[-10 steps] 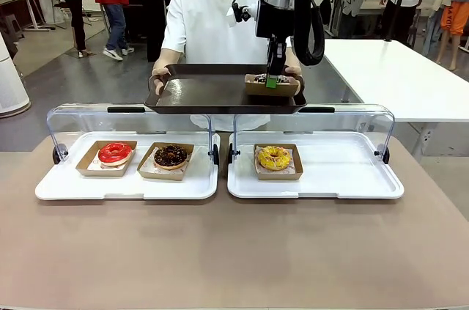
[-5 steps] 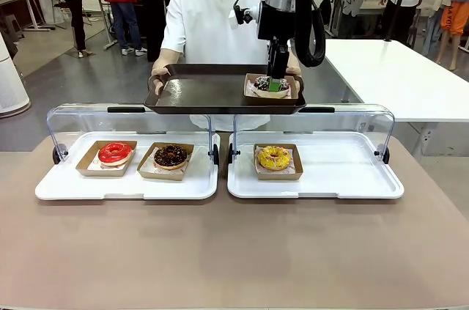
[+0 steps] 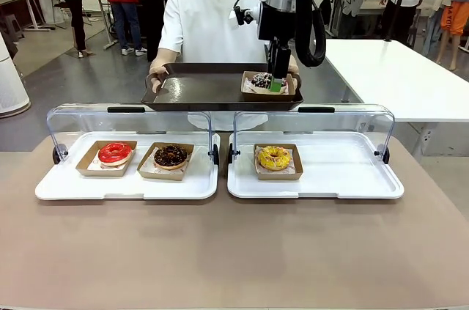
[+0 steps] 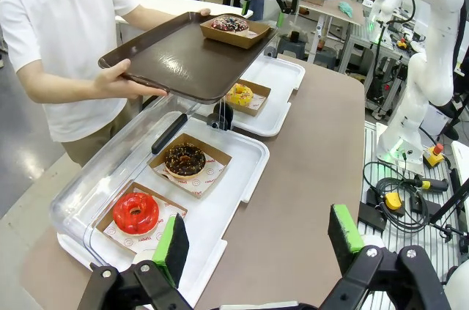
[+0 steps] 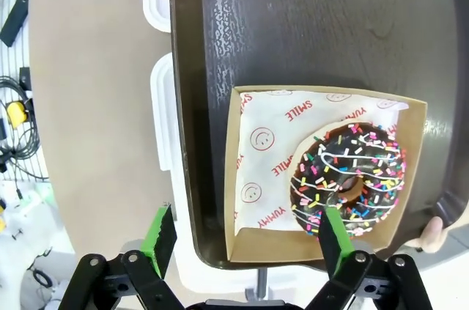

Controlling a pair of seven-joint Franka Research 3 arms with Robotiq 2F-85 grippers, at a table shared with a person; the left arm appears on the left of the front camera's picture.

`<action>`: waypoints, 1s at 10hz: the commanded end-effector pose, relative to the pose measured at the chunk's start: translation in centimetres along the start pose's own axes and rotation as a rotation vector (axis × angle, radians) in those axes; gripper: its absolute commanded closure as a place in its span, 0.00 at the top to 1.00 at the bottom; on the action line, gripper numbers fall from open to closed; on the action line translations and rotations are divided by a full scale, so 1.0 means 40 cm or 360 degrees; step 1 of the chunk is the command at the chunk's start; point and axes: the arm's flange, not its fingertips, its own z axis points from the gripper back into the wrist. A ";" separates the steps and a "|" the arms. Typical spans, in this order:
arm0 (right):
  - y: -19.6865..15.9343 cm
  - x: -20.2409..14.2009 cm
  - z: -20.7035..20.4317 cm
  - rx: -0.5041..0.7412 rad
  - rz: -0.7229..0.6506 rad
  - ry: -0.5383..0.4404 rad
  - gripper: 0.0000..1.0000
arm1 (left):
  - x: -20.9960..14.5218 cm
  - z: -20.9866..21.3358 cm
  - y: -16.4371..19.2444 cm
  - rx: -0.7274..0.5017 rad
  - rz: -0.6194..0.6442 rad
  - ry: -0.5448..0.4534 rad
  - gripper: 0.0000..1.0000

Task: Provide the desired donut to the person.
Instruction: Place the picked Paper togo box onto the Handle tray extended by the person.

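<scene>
At the far side of the table, the front view shows the person holding a dark tray. The sprinkled donut sits in its box on the tray's right end, with the right gripper just above it. In the left wrist view, the left gripper hangs spread wide and empty over the table. In the right wrist view, the right gripper's fingers stand wide apart, holding nothing, over the box's near edge.
</scene>
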 end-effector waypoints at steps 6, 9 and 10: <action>0.243 -0.158 0.249 -0.0011 0.0238 0.0136 1.00 | 0.001 0.003 -0.001 -0.0004 -0.0004 -0.0011 1.00; 0.362 -0.280 0.246 -0.0123 0.0202 0.0141 1.00 | 0.001 0.003 -0.001 -0.0004 -0.0004 -0.0011 1.00; 0.385 -0.319 0.230 -0.0179 0.0167 0.0114 1.00 | 0.001 0.003 -0.001 -0.0004 -0.0004 -0.0011 1.00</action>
